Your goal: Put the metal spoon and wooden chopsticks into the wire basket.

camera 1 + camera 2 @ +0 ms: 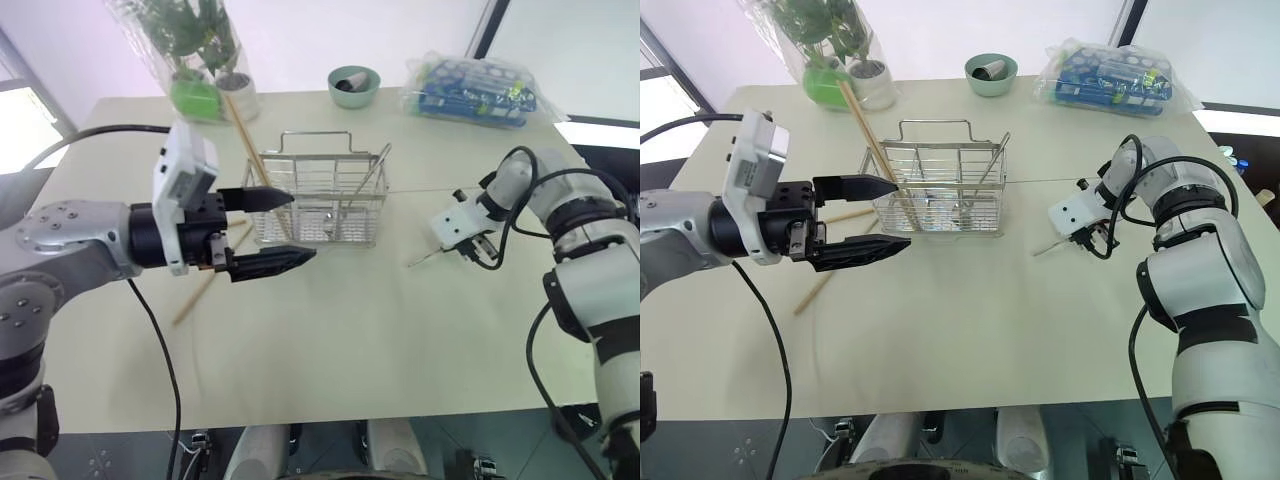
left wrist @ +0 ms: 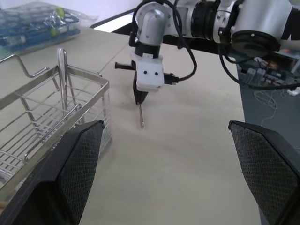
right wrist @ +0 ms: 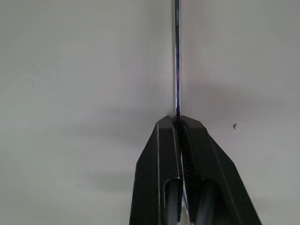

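My right gripper [image 3: 180, 123] is clamped on a thin metal utensil handle [image 3: 176, 56] lying on the table; that narrow pinch could slip when lifted; left gripper [image 1: 270, 232] gapes wide

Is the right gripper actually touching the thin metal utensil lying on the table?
Touching. The right wrist view shows the right gripper with its black fingers closed together on the thin metal utensil, whose slim shaft runs out from between the fingertips over the table.

Both head views look forward and down over the table [image 1: 330, 350], sharing the wire basket [image 1: 320, 200]. The left wrist camera faces across it; the right wrist camera sits close above the tabletop.
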Available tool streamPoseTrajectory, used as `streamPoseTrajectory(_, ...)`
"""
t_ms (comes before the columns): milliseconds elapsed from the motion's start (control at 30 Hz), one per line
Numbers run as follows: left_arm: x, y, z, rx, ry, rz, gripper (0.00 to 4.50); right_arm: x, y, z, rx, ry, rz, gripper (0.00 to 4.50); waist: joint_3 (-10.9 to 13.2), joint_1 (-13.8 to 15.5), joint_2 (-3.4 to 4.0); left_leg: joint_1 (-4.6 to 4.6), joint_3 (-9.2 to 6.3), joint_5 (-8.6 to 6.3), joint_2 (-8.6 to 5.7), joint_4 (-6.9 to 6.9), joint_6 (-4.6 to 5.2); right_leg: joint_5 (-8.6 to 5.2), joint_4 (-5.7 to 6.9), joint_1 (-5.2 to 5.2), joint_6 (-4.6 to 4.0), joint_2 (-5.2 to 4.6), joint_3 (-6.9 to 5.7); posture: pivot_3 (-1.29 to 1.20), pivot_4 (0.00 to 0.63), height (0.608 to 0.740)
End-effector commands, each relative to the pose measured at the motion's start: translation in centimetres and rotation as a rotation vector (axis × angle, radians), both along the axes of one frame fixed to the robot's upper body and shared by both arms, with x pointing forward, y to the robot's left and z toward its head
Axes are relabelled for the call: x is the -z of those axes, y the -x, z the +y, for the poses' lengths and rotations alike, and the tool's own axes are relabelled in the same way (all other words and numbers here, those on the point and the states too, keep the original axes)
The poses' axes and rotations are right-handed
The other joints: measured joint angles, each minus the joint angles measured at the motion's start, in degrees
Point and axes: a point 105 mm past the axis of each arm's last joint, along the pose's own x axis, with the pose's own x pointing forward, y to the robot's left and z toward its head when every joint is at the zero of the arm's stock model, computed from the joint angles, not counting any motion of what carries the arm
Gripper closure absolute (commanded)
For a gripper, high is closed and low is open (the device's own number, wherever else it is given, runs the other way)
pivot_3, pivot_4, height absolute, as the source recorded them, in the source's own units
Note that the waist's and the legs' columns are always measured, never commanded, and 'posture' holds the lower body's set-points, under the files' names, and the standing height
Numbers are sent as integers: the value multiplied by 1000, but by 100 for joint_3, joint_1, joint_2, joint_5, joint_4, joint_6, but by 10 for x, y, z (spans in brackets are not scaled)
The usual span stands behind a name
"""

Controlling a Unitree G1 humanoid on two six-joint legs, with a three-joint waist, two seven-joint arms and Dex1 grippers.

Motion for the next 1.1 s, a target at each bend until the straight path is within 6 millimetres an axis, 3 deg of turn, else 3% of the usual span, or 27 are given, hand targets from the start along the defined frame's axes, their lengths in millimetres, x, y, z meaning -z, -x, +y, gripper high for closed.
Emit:
streamPoseTrajectory(33, -11, 0, 1, -5, 16, -54, 0, 2, 4, 10, -34, -79, 24, 4475, 0, 10, 0, 0, 0, 0, 0, 0, 0, 0, 0, 0, 0, 0, 0, 0, 150, 687)
streamPoseTrajectory(167, -13, -3, 3, -14, 21, -60, 0, -2, 13, 20, -69, -183, 98, 4475, 0, 33, 0, 0, 0, 0, 0, 0, 0, 0, 0, 0, 0, 0, 0, 0, 150, 687)
streamPoseTrajectory(333, -21, -14, 8, -42, 33, -92, 0, -16, 24, 59, -220, -410, 62, 4475, 2, 41, 2, -1, 0, 0, 0, 2, 2, 1, 0, 1, 0, -4, 0, 0, 150, 687)
streamPoseTrajectory(433, -26, -19, 11, -54, 35, -111, 0, -49, 52, 96, -271, -679, 164, 4475, 7, 56, 9, -11, -1, -2, 0, 4, 5, 0, 0, -9, -1, -15, 2, 0, 150, 687)
streamPoseTrajectory(500, -27, -21, 13, -57, 33, -118, 0, -71, 70, 109, -256, -800, 267, 4475, 7, 43, 10, -20, -3, -2, 5, 5, 6, -2, 0, -17, -6, -16, 2, 0, 150, 687)
streamPoseTrajectory(600, -30, -25, 14, -60, 32, -130, 0, -105, 89, 120, -232, -940, 384, 4475, 7, 69, 10, -19, -3, -4, 9, 3, 6, -8, -2, -18, -20, -13, 1, 0, 150, 687)
streamPoseTrajectory(700, -32, -27, 16, -62, 32, -138, 0, -129, 96, 126, -184, -1041, 437, 4475, 7, 106, 8, -20, -4, -8, 10, 3, 2, -8, -12, -14, -21, -12, 0, 0, 150, 687)
streamPoseTrajectory(800, -34, -30, 17, -64, 31, -149, 0, -178, 94, 132, -111, -1272, 516, 4475, 7, 139, 9, -21, -2, -12, 10, 3, -1, -6, -22, -13, -27, -12, 0, 0, 150, 687)
streamPoseTrajectory(900, -35, -32, 17, -61, 33, -154, 0, -207, 84, 136, -57, -1437, 501, 4475, 6, 183, 8, -23, -1, -10, 13, 1, 1, -2, -21, -18, -30, -11, 0, 0, 150, 687)
streamPoseTrajectory(1000, -36, -33, 16, -53, 39, -158, 0, -213, 62, 141, 17, -1521, 351, 4475, 5, 214, 5, -23, -2, -9, 15, 0, 3, 3, -23, -17, -22, -11, -2, 0, 150, 687)
streamPoseTrajectory(1100, -38, -33, 14, -50, 48, -163, 0, -198, 44, 143, 78, -1513, 252, 4475, 4, 227, 4, -24, -1, -8, 11, 2, 4, 5, -25, -17, -19, -11, -3, 0, 150, 687)
